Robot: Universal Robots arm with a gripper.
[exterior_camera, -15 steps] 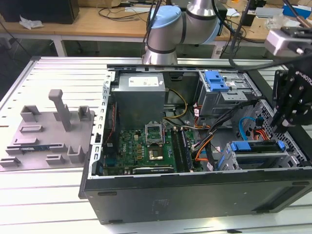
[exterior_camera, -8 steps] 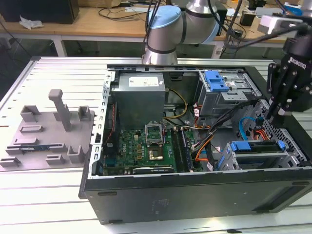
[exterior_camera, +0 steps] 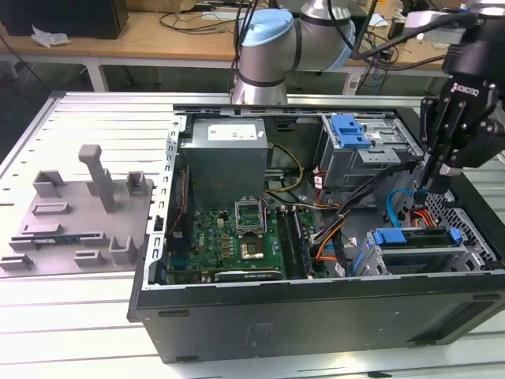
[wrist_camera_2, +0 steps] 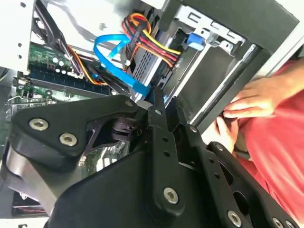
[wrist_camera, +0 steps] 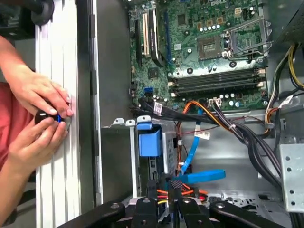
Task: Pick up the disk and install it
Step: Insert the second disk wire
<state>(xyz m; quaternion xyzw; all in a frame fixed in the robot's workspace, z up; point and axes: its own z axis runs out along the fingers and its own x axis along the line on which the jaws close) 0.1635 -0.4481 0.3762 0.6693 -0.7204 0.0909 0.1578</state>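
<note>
Hovering over the open computer case (exterior_camera: pixel 316 316) on the bench (exterior_camera: pixel 79 316), our jaws (exterior_camera: pixel 421 192) sit partly open above the blue cable (exterior_camera: pixel 394 207), holding nothing that we can see. The disk (exterior_camera: pixel 414 237) rests in its bay near the case's front corner, just below them.

Open black metal computer case (exterior_camera: pixel 316 324) on the ribbed pale-grey desk (exterior_camera: pixel 102 118). Green circuit board (exterior_camera: pixel 229 241) mid-frame, grey metal power-supply box (exterior_camera: pixel 225 162) above it. Bright blue plastic bracket (exterior_camera: pixel 414 237) lower right, orange, yellow and red wires (wrist_camera_2: pixel 149 42), flat blue ribbon cable (wrist_camera: pixel 202 176). Matte black gripper (exterior_camera: pixel 430 185).
</note>
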